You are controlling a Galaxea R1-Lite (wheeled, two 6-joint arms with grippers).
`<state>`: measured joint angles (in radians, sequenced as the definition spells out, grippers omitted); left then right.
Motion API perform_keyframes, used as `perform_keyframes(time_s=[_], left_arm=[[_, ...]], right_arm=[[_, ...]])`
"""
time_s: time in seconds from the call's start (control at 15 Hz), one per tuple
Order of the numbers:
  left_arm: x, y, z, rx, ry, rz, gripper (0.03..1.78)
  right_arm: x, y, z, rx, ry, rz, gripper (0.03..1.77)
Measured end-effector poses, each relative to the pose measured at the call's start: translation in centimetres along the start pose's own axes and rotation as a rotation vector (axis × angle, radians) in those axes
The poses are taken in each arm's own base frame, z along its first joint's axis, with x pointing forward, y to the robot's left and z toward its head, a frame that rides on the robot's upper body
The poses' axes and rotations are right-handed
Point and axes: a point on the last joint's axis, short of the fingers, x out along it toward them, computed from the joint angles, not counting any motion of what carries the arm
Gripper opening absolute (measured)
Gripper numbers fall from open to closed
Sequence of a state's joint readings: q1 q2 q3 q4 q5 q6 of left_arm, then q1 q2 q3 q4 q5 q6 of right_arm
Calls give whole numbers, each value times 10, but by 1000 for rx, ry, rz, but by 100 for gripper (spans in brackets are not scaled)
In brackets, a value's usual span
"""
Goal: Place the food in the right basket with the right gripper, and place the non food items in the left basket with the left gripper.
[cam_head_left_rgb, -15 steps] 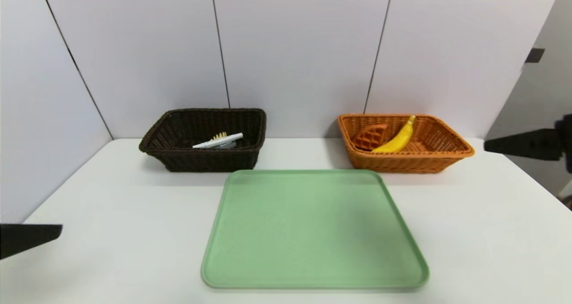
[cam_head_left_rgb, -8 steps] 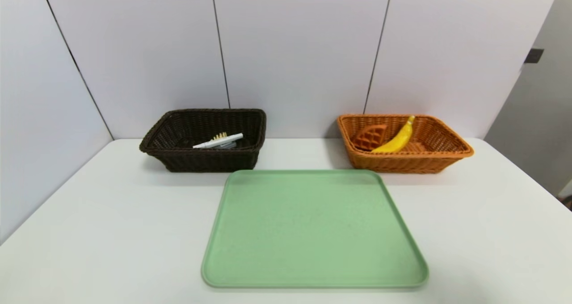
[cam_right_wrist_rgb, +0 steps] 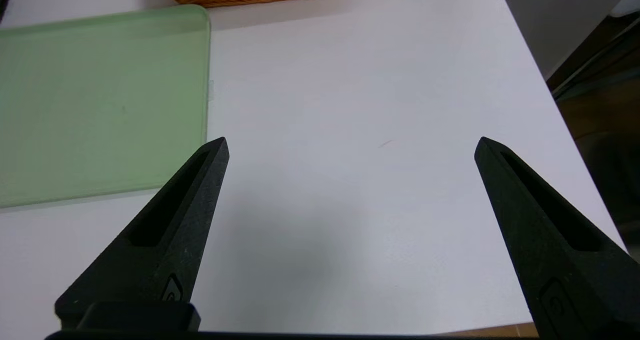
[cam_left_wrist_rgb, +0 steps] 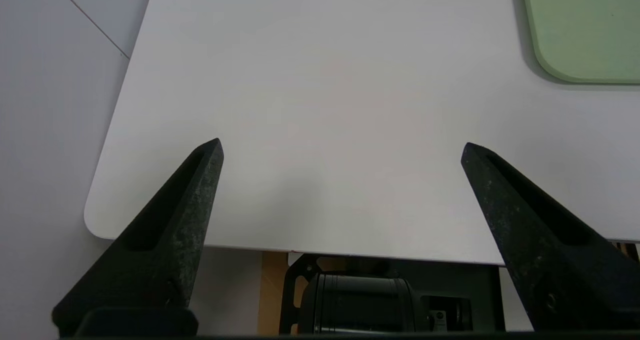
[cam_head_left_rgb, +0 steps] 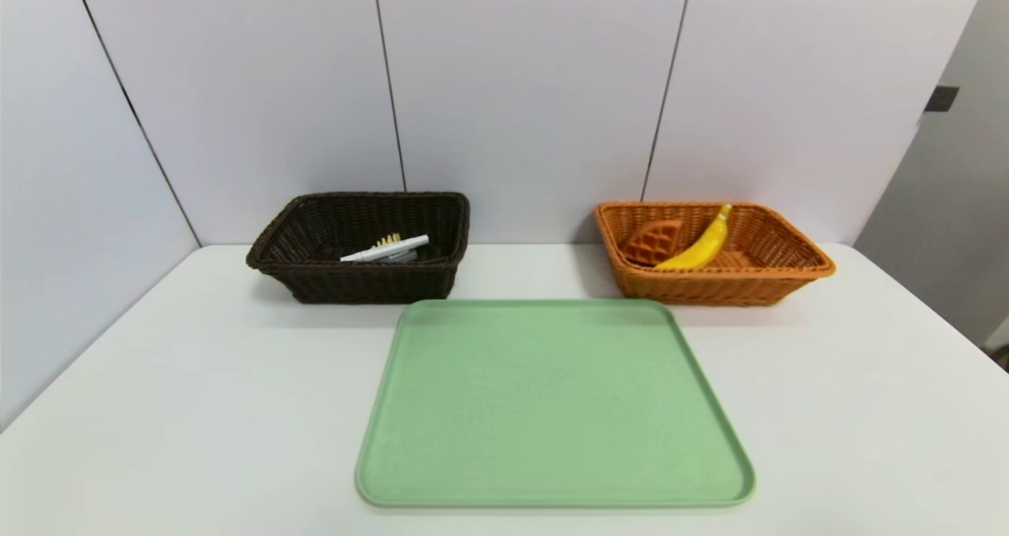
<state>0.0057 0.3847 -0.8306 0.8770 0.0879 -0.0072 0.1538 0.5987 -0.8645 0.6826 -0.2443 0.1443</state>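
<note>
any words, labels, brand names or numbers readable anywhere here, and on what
None can be read.
Tray, dark brown basket, orange basket, banana: no print shows.
Right gripper: a small mark moulded on one finger, too small to read.

White table [cam_head_left_rgb: 197, 410] bears green tray [cam_head_left_rgb: 552, 410], two baskets.

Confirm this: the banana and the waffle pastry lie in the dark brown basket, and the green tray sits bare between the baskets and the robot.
Wrong basket. The head view shows the banana and waffle pastry in the orange-tan basket; the dark brown basket holds the non-food items. The green tray is bare, as stated.
</note>
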Motion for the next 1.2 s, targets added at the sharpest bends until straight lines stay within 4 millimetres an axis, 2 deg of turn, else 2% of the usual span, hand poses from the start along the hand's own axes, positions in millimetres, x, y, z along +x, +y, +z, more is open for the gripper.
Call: perform_keyframes(time_s=[0.4, 0.8, 1.0, 1.2], left_arm=[[-1, 0, -42, 18, -40, 0, 169], [5, 0, -65, 25, -48, -3, 169], [12, 0, -76, 29, -44, 1, 169], [30, -2, -82, 24, -94, 4, 169]], right_arm=[[-19, -9, -52, -36, -69, -55, 169], [-30, -9, -92, -128, -162, -64, 169], [-26, -9, -109, -119, -242, -67, 169], [-7, -8, -124, -108, -347, -67, 169]])
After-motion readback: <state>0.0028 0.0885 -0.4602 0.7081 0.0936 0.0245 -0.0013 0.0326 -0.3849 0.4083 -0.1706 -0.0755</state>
